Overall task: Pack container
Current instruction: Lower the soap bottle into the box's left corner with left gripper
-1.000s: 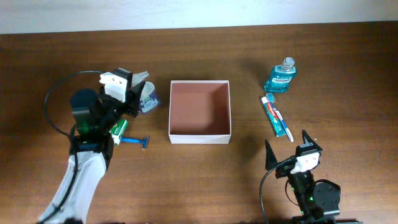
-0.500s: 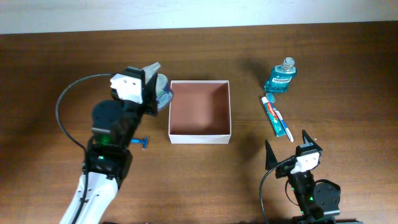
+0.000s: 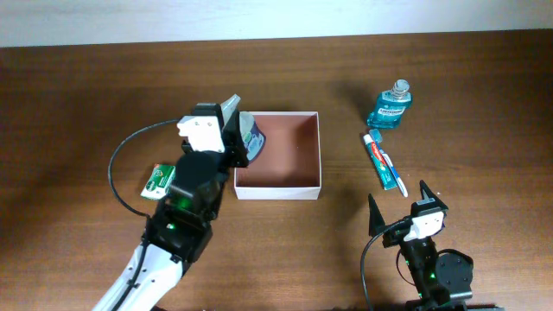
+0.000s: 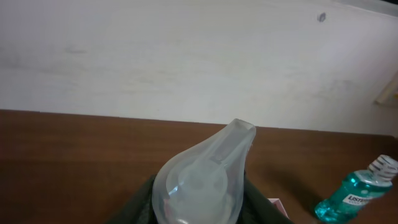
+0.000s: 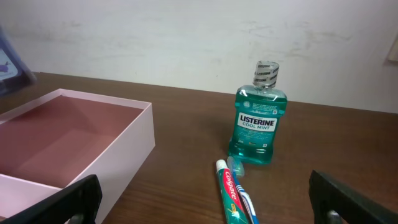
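The container (image 3: pixel 277 191) is a square shallow box with white walls and a reddish-brown inside, at the table's middle; it also shows in the right wrist view (image 5: pixel 127 152). My left gripper (image 3: pixel 241 130) is shut on a clear plastic pack with blue in it (image 3: pixel 253 139) and holds it over the container's left wall. In the left wrist view the pack (image 4: pixel 202 177) fills the space between my fingers (image 4: pixel 200 213). My right gripper (image 3: pixel 400 206) is open and empty near the front edge, right of the container; it shows in its own view (image 5: pixel 208 210).
A teal mouthwash bottle (image 3: pixel 390 105) (image 5: pixel 256 121) stands right of the container. A toothpaste tube (image 3: pixel 377 157) (image 5: pixel 232 198) and a toothbrush (image 3: pixel 394 175) lie in front of the bottle. A green pack (image 3: pixel 160 180) lies left of my left arm.
My left arm has moved right with the clear pack, from left of the container to over its left wall. The green pack is uncovered; the blue razor is now hidden under the arm.
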Robot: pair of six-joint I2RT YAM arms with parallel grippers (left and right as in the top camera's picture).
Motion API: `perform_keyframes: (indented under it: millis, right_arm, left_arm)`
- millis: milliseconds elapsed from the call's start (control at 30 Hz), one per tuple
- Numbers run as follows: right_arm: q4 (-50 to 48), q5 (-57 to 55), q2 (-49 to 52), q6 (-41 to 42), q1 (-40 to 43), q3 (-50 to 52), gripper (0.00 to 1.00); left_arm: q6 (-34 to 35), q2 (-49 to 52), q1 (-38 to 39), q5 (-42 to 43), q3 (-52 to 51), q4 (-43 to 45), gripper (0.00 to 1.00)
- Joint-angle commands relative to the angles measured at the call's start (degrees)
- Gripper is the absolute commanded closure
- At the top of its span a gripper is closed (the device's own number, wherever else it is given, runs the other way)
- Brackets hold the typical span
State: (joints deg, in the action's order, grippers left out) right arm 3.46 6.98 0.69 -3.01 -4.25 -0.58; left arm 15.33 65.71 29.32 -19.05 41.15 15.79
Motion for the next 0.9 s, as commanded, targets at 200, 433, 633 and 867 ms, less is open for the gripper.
perform_keyframes:
  millis: [200,433,633,867]
  right_arm:
    - [0.28,0.09,-0.33,0.0,0.24,0.26,0.01]
    - [0.28,0.09,-0.33,0.0,0.24,0.26,0.01]
    - [0.28,0.09,-0.33,0.02,0.24,0.26,0.01]
    - [0.28,0.09,-0.33,0.0,0.24,0.26,0.01]
  left_arm:
    - [1.95,5.11,3.26,-3.58,9.92,-11.78,0.9]
    - [0.9,10.56,3.15,-3.26,25.53,-27.04,0.91]
    - [2.73,16.09,3.15,-3.19,28.33,-27.87,0.91]
    - [4.39,23.82,3.15,-4.76,28.46,-25.22,0.91]
